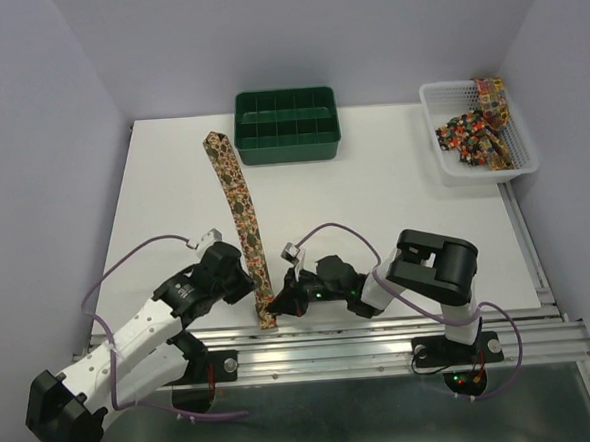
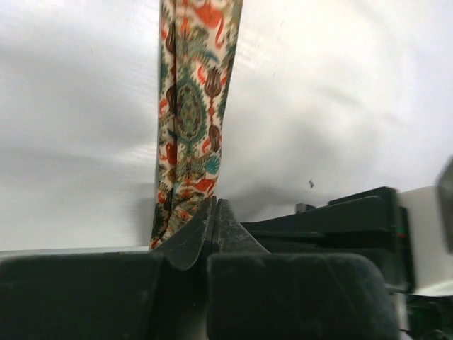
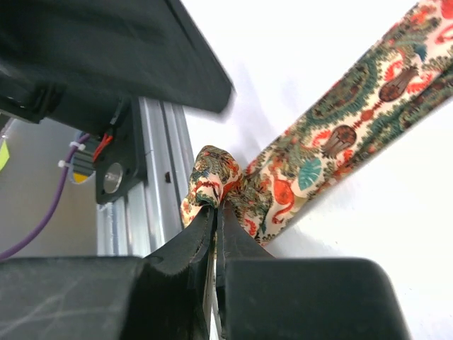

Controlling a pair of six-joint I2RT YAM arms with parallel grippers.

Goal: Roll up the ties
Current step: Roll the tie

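One patterned tie [image 1: 236, 200] lies stretched on the white table, from near the green tray down to the front edge. My right gripper [image 1: 280, 304] is shut on its near end. In the right wrist view the fabric [image 3: 333, 142] curls into a small fold [image 3: 212, 173] pinched at the right gripper [image 3: 218, 205] tips. My left gripper [image 1: 247, 281] sits against the tie's left side, just above that end. In the left wrist view the left gripper [image 2: 216, 204] is shut, its tips at the edge of the tie [image 2: 190, 106]; no fabric shows between them. More ties [image 1: 475, 130] lie heaped in the basket.
A green compartment tray [image 1: 289, 153] stands at the back centre. A white mesh basket [image 1: 452, 174] sits at the back right. The metal rail [image 1: 382, 331] runs along the table's front edge, right beside both grippers. Purple cables [image 1: 336, 231] loop over the arms.
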